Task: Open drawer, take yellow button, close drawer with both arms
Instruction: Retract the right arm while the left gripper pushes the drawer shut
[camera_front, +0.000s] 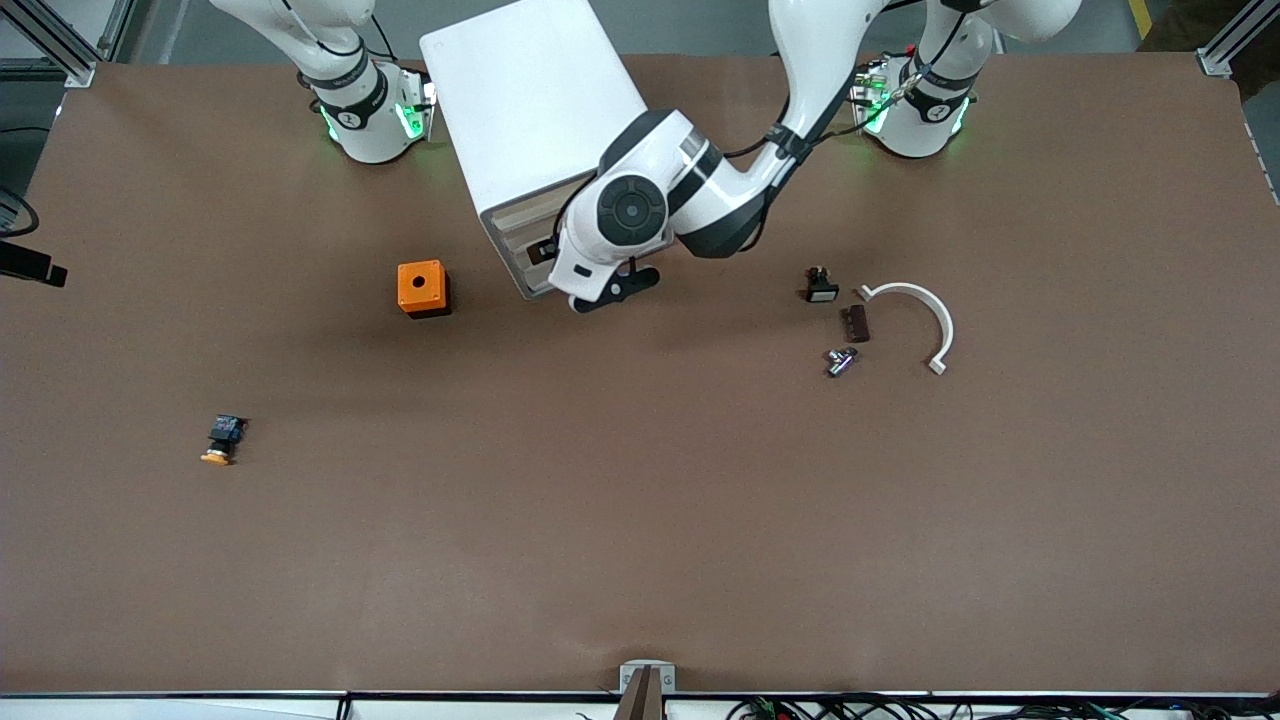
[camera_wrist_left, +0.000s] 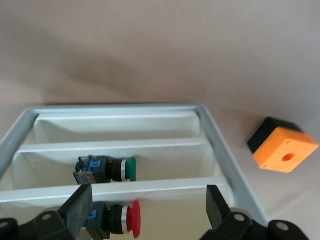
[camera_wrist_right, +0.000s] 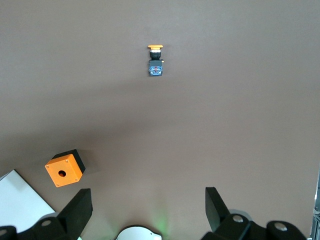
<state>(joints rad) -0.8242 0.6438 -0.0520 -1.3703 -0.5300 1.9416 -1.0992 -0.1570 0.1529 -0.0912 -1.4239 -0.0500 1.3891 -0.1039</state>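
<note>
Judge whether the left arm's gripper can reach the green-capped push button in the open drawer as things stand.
Probably yes: the left gripper hangs open over the open white drawer, and nothing covers the green-capped push button in its compartment.

Soft, even light from above. The arm (camera_front: 700, 190) drops a faint shadow on the table (camera_front: 640, 520). The drawer (camera_wrist_left: 120, 150) looks fairly sharp.

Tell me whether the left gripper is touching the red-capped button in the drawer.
Cannot tell. In the left wrist view the open left gripper hangs over the drawer, and one finger overlaps the red-capped button, so neither contact nor gap shows plainly.
</note>
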